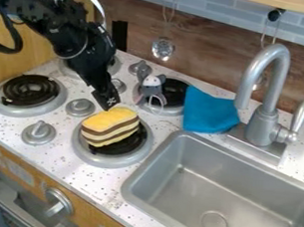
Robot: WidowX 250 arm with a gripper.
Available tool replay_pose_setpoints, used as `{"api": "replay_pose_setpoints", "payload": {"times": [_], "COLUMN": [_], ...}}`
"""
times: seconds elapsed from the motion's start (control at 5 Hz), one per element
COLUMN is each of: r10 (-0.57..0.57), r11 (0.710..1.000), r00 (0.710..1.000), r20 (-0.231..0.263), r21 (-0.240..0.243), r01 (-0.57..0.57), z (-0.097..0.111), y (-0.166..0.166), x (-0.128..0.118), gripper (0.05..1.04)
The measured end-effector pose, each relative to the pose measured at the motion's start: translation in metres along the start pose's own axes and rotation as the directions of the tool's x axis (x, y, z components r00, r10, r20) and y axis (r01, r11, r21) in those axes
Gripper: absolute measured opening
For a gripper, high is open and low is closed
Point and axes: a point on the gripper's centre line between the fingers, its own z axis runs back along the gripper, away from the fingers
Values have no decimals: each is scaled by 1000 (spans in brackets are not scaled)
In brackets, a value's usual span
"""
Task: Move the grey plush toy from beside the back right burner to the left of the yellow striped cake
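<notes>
Hanging down with the black claw [108, 104] from the upper left, at a slant, right at the back edge of the layered cake [111, 126], yellow and dark brown. Being unable to tell how far open the claw, or whether holding the cake or only touching or nearly touching. Resting just in front of the claw, regarding this cake, on the black coil of the front right burner [83, 152]. Seeing to the left of the claw a grey knob [80, 107] near by, and farther out another burner [30, 91]. Seeing a second grey knob [39, 131] to the front left. Sitting behind and to the right of the claw, regarding the grey toy mouse [152, 87], at the edge of a back burner [175, 91]. Lying farther to the right, regarding the blue cloth [208, 113], on the speckled surface [102, 183]. Standing well apart on the same side, regarding the silver faucet [267, 108], behind the metal sink [241, 193], and occupying with this sink the front right of the claw.
</notes>
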Motion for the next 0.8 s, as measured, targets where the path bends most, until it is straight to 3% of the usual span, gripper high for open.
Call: {"api": "replay_pose_setpoints", "payload": {"times": [0.2,0.4,0.6,0.8], "r10": [6,47,131,212], "r11": [1000,999,991,977], "r00": [1000,999,990,977], "r20": [-18,6,48,36], "r21": [-18,-6,2,31], "r01": [-6,-47,-131,-213], "z": [-5,-9,-8,-19], "y": [-5,-8,-4,-3], "x": [-4,8,33,50], "gripper": [1007,1007,1007,1007]}}
